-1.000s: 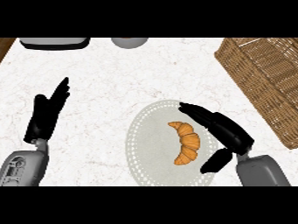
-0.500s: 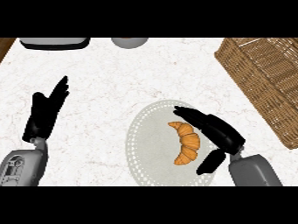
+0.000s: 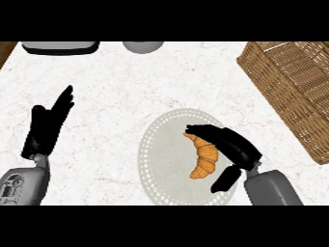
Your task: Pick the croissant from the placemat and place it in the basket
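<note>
One white stone counter (image 3: 124, 87) fills most of the view, with a wicker basket (image 3: 302, 91) at its far right, well apart from the croissant. Near the middle lies a round pale placemat (image 3: 159, 159), and the croissant (image 3: 204, 157) sits on its right half. Just right of it, the right hand (image 3: 227, 144) lies alongside, its fingers curling over the croissant's far end and the thumb near its near end, not clasped round it. At the left, the left hand (image 3: 47, 125) rests open, fingers straight.
</note>
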